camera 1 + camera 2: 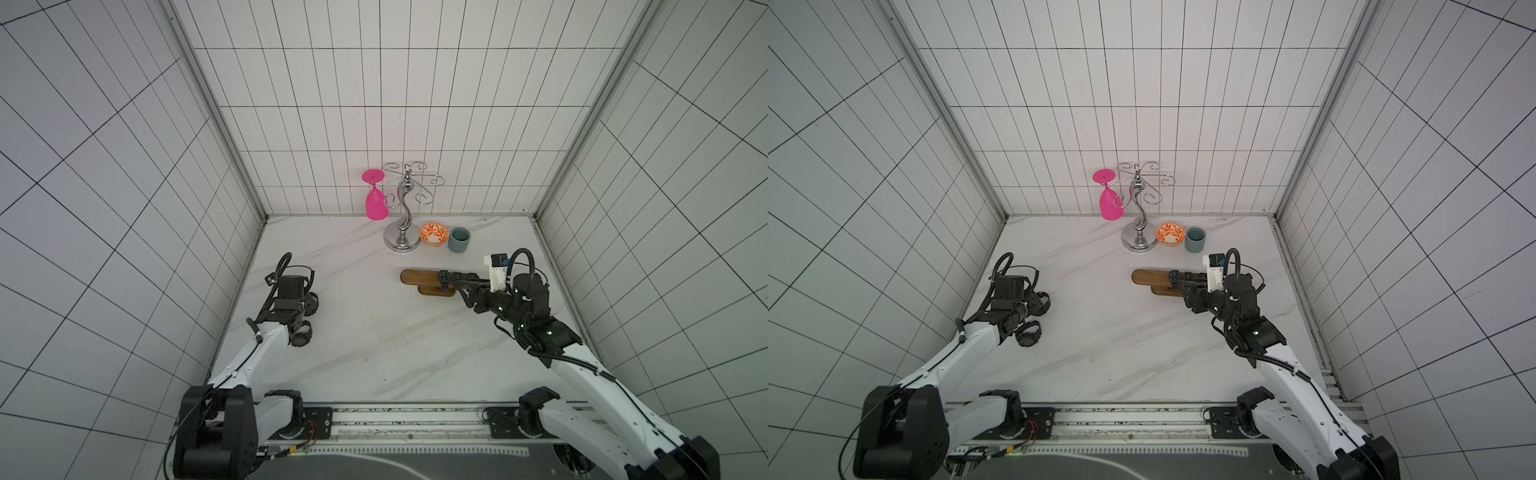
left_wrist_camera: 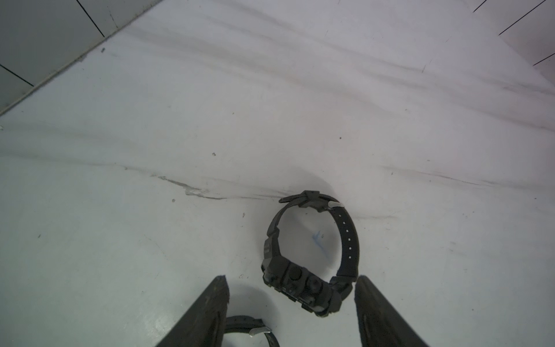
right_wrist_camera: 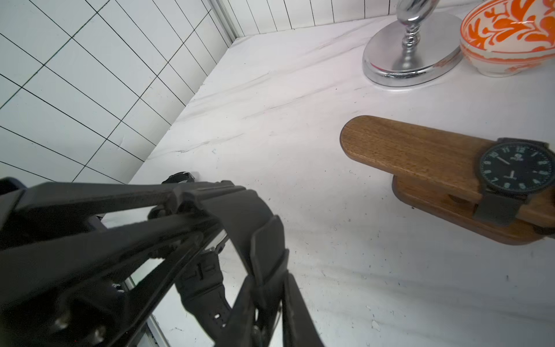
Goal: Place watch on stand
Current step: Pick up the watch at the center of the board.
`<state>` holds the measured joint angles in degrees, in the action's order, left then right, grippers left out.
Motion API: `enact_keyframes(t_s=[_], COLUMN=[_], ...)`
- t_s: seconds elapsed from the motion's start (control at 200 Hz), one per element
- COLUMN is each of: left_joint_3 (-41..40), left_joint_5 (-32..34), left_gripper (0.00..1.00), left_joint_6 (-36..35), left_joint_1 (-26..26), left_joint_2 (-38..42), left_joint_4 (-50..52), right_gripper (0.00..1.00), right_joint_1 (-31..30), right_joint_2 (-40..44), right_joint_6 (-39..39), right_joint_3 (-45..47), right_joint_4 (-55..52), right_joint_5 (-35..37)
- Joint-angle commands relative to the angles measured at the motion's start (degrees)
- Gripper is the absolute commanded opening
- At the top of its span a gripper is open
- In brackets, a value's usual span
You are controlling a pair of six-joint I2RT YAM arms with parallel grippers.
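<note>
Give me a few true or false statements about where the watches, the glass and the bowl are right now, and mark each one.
1. A round-dial watch is strapped round the stand. True.
2. The pink glass stands upright. False: it hangs upside down from the chrome rack.
3. The left gripper is open. True.
4. Every watch is on the stand. False: two more watches lie on the table by the left gripper.
5. The bowl sits beside the rack's base. True.

One watch (image 1: pixel 444 275) sits on the stand (image 1: pixel 417 277), before the rack (image 1: pixel 402 243), bowl (image 1: pixel 433 233) and cup (image 1: pixel 459 240).
</note>
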<state>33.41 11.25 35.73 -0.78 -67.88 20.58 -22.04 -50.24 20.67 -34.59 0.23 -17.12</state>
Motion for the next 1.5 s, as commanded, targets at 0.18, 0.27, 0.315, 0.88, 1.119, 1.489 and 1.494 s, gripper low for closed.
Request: enact_keyframes(t_s=[0.18,0.27,0.315,0.88,1.119,1.489,1.494], left_joint_3=[1.8,1.9,1.8,2.3,1.6,5.6,5.7], left_joint_5=[-8.7,-9.1,-9.4,-12.7,-12.2,4.6,5.0], left_gripper=[0.63,0.6,0.58,0.36,0.15,0.13,0.13], left_joint_6=[-0.7,-0.9,-1.1,-3.4,-3.8,-6.0,-6.0], left_joint_1=[2.5,2.7,2.7,2.5,0.6,-23.8,-24.3], left_joint_2=[-7.6,-8.8,-9.2,-12.9,-10.1,3.6,3.7], left_joint_4=[-4.1,-4.8,-5.5,-8.3,-9.3,-6.0,-5.9], right_gripper=[0.56,0.56,0.56,0.56,0.56,0.56,0.56], right_joint_1=[-3.0,-3.4,-3.7,-7.4,-9.5,-15.4,-15.6], right_joint_2=[-1.2,-1.4,-1.6,-2.6,-2.7,-2.8,-2.8], right_joint_6=[-0.2,-0.1,-0.1,0.0,0.3,4.4,4.4], right_joint_3=[1.9,2.0,2.0,0.6,0.7,-1.6,-1.7], right_joint_4=[1.7,1.5,1.4,-0.5,-0.7,-2.0,-2.0], right_joint_5=[0.9,1.4,1.6,4.2,5.9,9.9,10.0])
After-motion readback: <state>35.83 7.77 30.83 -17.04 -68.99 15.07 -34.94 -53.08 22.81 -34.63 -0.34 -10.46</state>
